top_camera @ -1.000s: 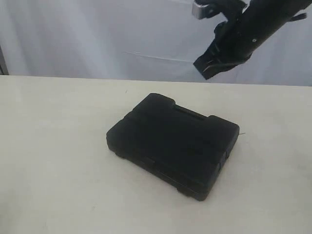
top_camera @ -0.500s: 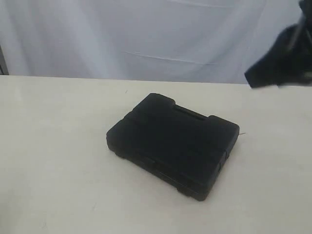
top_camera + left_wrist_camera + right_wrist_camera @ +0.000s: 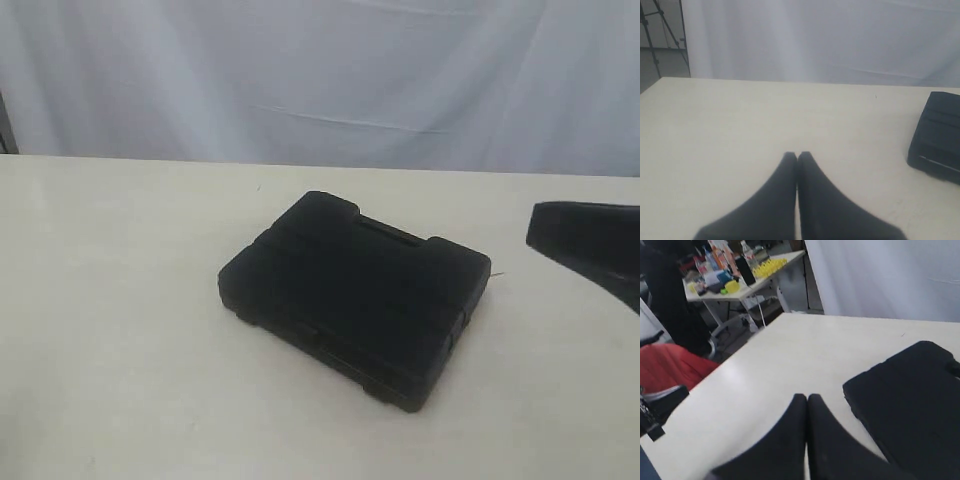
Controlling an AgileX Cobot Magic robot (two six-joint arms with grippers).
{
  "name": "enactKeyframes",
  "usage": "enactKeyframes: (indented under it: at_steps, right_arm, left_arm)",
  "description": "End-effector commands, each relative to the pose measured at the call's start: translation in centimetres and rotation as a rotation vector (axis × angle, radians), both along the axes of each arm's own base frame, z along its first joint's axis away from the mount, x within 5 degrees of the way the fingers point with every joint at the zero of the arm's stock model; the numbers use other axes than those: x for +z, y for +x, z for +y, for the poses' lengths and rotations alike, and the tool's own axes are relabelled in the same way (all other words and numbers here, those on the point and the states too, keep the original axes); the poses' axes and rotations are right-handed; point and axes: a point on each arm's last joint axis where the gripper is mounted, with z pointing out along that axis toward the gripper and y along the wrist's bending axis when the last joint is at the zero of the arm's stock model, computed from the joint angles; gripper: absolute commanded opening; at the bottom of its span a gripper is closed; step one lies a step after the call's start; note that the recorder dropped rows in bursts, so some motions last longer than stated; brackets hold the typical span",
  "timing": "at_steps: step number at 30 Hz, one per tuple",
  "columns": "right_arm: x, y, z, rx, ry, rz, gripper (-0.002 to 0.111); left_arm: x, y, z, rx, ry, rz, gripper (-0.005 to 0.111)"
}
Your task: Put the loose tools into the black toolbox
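Observation:
The black toolbox (image 3: pixel 355 295) lies closed in the middle of the cream table; it also shows as the toolbox (image 3: pixel 937 135) in the left wrist view and the toolbox (image 3: pixel 912 400) in the right wrist view. None of the loose tools shows in any view. My right gripper (image 3: pixel 534 225) pokes in high over the table at the right edge of the exterior view, to the right of the toolbox. In its wrist view the right gripper (image 3: pixel 807 398) is shut and empty beside the box. My left gripper (image 3: pixel 797 155) is shut with nothing in it, over bare table; it is out of the exterior view.
A white curtain (image 3: pixel 320 80) hangs behind the table (image 3: pixel 110 300). Beyond the table's end the right wrist view shows a cluttered side table (image 3: pixel 740 280) and something red (image 3: pixel 670 370). A tripod (image 3: pixel 655 30) stands by the far corner in the left wrist view.
My right arm has swung from high above the toolbox's back right and up to the right edge of the exterior view. The toolbox has not moved.

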Motion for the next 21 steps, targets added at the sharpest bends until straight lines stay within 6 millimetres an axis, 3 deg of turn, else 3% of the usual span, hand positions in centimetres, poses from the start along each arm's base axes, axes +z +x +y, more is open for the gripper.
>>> enactKeyframes:
  at_steps: [1,11,17,21]
  right_arm:
    - [0.8,-0.7,-0.3,-0.043,0.058,-0.089,-0.001]
    - [1.4,-1.3,-1.3,-0.111,-0.159,-0.219,-0.001]
    - [-1.7,-1.2,-2.4,-0.207,-0.184,-0.159,-0.001]
    - [-4.9,-2.1,-3.8,-0.346,-0.195,-0.122,-0.001]
  left_arm:
    - [-0.1,0.0,0.0,-0.002,-0.003,0.0,0.0]
    - [-0.1,0.0,0.0,-0.002,-0.003,0.0,0.0]
    - [-0.1,0.0,0.0,-0.002,-0.003,0.0,0.0]
    - [-0.1,0.0,0.0,-0.002,-0.003,0.0,0.0]
